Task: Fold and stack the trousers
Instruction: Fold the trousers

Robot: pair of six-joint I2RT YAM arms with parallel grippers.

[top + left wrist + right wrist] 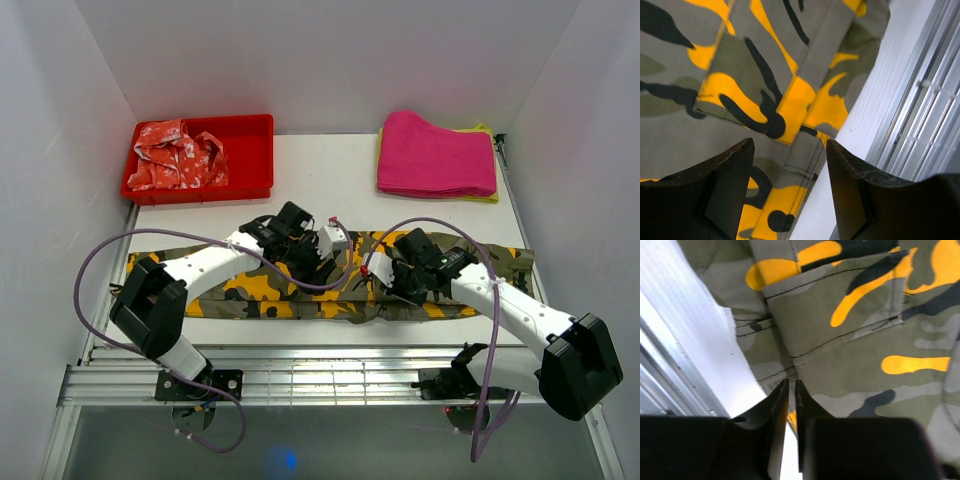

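The camouflage trousers [250, 290] lie flat in a long strip across the near part of the white table [330, 180]. My left gripper [318, 262] is open and empty, just above the middle of the strip. In the left wrist view its fingers [789, 146] straddle the cloth's near hem [805, 155]. My right gripper [385, 277] is beside it to the right. In the right wrist view it [791, 383] is shut with only a thin gap, tips over the cloth's [865, 340] near edge. No cloth shows between them.
A red bin [250, 150] at the back left holds a red-and-white garment [178, 155]. A folded pink cloth [435, 155] lies on a yellow one at the back right. A metal rail [320, 380] runs along the near table edge [920, 125].
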